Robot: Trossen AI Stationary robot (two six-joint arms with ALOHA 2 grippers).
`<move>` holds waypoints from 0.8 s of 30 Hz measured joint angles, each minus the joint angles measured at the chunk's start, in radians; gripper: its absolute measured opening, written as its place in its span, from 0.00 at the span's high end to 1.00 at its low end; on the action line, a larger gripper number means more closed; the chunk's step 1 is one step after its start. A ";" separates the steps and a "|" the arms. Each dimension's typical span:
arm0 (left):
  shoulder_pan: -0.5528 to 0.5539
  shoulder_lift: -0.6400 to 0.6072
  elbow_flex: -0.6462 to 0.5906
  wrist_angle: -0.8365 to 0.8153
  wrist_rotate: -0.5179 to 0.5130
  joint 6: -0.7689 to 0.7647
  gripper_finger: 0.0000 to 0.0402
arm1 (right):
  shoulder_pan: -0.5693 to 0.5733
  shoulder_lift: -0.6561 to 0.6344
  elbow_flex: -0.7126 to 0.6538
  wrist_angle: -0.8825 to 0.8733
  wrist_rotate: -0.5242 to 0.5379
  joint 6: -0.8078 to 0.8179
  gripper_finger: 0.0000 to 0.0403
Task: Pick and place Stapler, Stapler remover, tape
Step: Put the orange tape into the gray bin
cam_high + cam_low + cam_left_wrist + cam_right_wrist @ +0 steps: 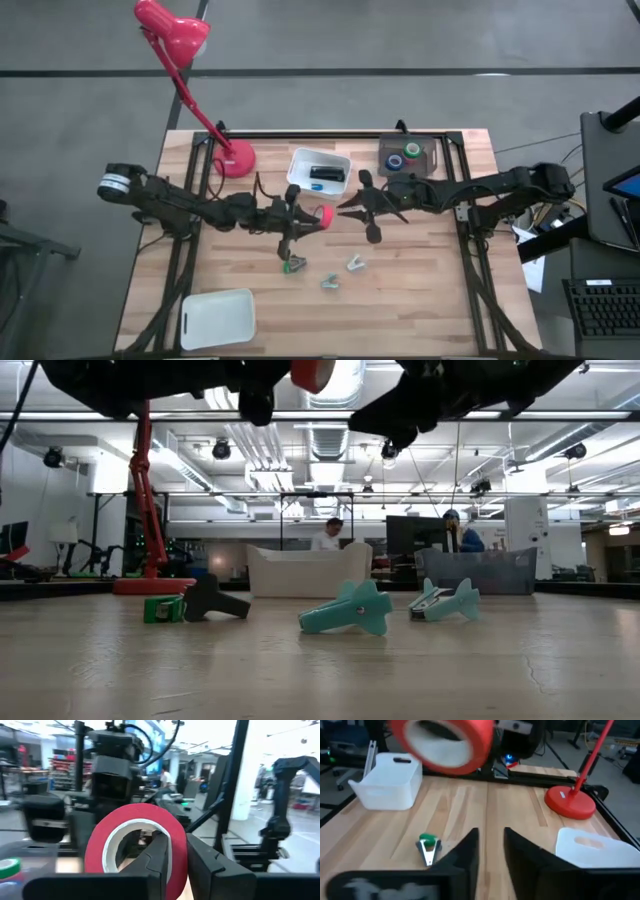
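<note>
The left gripper [318, 216] hangs above the table middle, pinched on the red tape [136, 849] through its hole, one finger inside the ring. The right gripper [362, 208] waits just beside it, fingers spread and empty. A handover looks likely — a mistimed release would drop the ring, possibly among the staple removers [340, 274].

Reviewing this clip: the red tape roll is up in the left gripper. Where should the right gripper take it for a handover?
Probably the free far side of the red tape roll, one finger through the hole. The left gripper pinches the near wall; the right gripper waits open, facing it.
</note>
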 joint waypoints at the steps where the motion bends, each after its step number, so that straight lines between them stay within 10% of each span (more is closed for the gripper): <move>1: 0.000 0.002 0.000 0.007 0.011 -0.005 0.86 | 0.000 0.009 0.001 0.017 0.000 0.006 0.75; 11: 0.000 0.019 0.000 0.023 0.022 -0.011 0.88 | 0.000 0.033 0.009 0.145 -0.047 0.039 0.47; 24: 0.000 0.024 0.000 0.032 0.021 -0.013 0.87 | 0.000 0.093 0.014 0.274 -0.049 0.071 0.38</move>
